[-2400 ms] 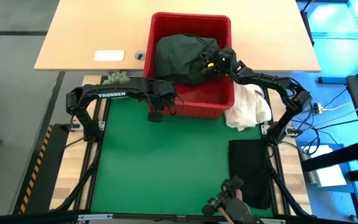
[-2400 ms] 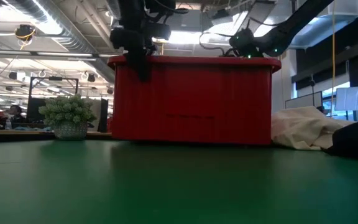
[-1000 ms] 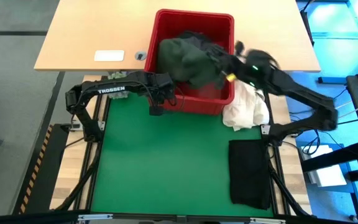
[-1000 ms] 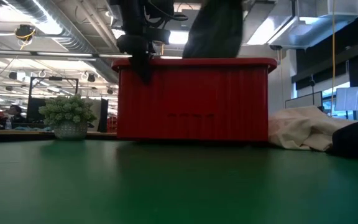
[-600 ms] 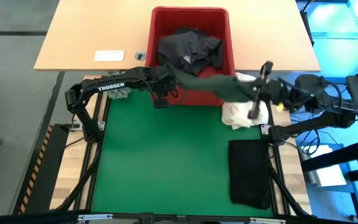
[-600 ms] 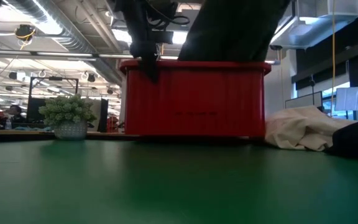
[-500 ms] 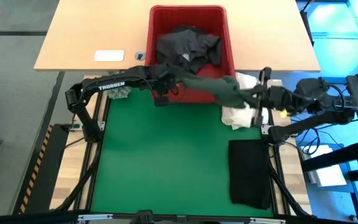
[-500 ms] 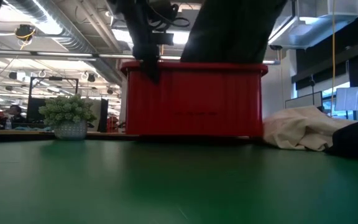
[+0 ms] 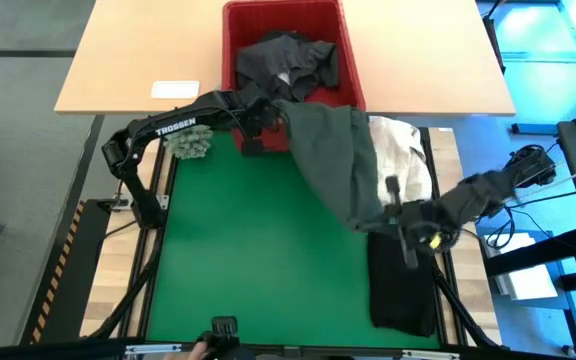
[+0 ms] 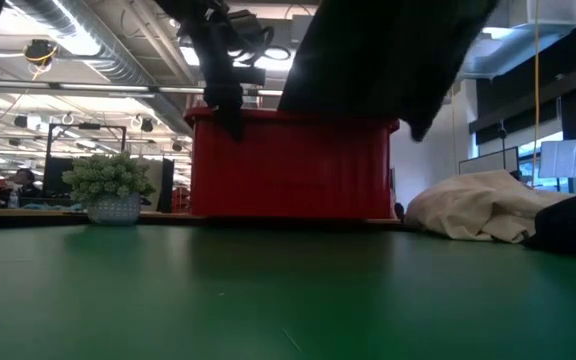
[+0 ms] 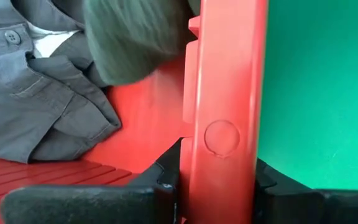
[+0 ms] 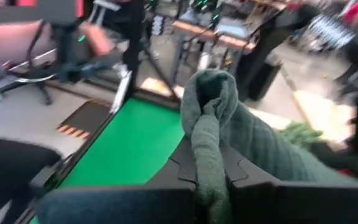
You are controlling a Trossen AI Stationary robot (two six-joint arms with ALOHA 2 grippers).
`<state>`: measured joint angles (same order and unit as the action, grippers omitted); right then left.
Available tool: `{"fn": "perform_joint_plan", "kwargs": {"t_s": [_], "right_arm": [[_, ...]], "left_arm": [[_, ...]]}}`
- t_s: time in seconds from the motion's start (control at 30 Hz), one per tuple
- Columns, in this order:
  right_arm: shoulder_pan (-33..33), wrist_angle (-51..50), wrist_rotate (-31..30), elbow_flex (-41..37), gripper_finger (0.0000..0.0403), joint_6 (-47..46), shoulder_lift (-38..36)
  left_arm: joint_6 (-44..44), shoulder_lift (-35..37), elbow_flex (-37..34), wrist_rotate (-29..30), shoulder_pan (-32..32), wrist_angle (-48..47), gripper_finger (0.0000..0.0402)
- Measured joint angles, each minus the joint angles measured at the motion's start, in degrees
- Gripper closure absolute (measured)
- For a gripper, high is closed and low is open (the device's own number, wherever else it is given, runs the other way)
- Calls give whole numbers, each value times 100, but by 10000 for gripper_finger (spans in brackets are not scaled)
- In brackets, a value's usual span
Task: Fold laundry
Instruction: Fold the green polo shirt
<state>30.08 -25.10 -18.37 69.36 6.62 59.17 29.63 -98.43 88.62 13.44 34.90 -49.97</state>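
A red plastic basket stands at the far middle, and a dark grey garment lies inside it. My left gripper is shut on the basket's near wall. A dark green garment stretches from the basket's near rim to my right gripper, which is shut on it above the green mat's right side. In the low view the green garment hangs clear of the table. My left gripper clamps the basket's near wall at its rim, one finger inside the basket and one outside. The fingers slant down from the left side. The basket stands on the table. My right gripper pinches a bunched fold of the green garment between its two fingers, several layers thick. The cloth runs back from the fingers toward the basket, lifted off the mat, its far end over the basket's rim.
A cream-white cloth heap lies right of the basket. A black cloth lies flat at the mat's near right. A small potted plant stands left of the basket. The green mat spreads between them.
My right gripper has swung from over the basket toward the table's right and then its near edge, drawing the green garment out of the basket and spreading it long. My left gripper has moved toward the far left, sliding the basket that way.
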Motion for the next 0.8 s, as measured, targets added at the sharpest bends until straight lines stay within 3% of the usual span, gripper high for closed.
{"fn": "perform_joint_plan", "kwargs": {"t_s": [0.17, 0.43, 0.63, 0.8], "right_arm": [[-109, 465, 48, -839, 396, -553, 3], [-593, 1020, 805, -1919, 396, -1478, 3], [-904, 1158, 2459, -2582, 396, -2278, 3], [-911, 1184, 3312, -2842, 396, -2509, 25]], "left_arm": [[232, 9, 0, -67, 135, -38, 325], [384, 9, 2, -90, 256, 2, 325], [433, 9, 0, -89, 322, 102, 325], [433, 9, 0, -86, 323, 106, 325]]}}
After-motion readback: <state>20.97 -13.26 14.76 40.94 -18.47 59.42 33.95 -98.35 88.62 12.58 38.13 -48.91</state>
